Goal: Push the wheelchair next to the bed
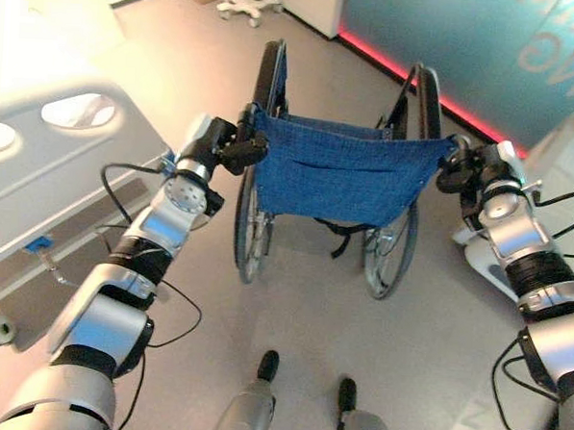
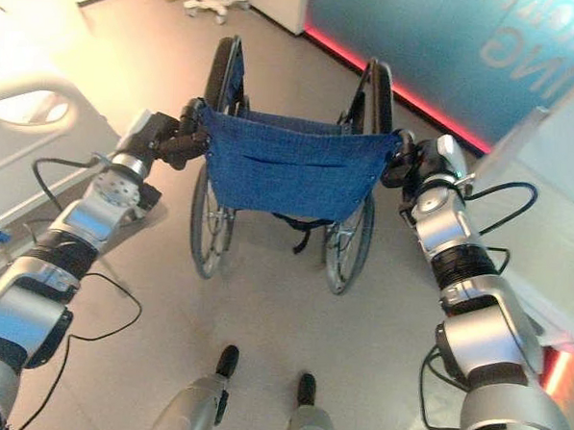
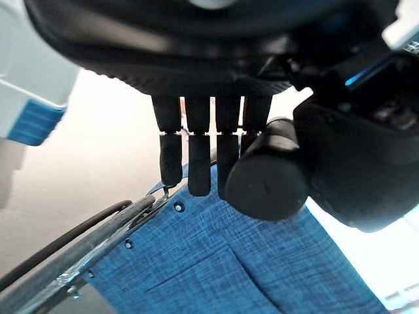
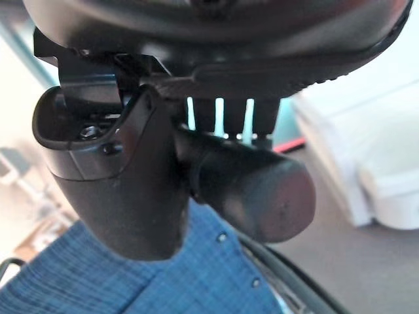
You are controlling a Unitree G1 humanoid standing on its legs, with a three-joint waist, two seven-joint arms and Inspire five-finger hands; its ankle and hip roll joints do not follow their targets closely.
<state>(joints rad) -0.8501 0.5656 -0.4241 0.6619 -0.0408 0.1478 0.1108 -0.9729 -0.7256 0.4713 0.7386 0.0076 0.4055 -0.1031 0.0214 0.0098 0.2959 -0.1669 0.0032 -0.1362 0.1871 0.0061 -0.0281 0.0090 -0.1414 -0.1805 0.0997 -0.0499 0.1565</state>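
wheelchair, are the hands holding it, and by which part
Yes: left hand and right hand each grip a push handle behind the wheelchair backrest.

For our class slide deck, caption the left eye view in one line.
Both hands, left hand and right hand, grip the blue-backed wheelchair by its push handles, hospital bed to the left.

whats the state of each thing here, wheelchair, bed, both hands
wheelchair: upright on its wheels, seat unoccupied, back facing the robot
left handle: gripped by the left hand
right handle: gripped by the right hand
left hand: fingers curled round the left handle
right hand: closed round the right handle
bed: end board upright, apart from the wheelchair, on the robot's left
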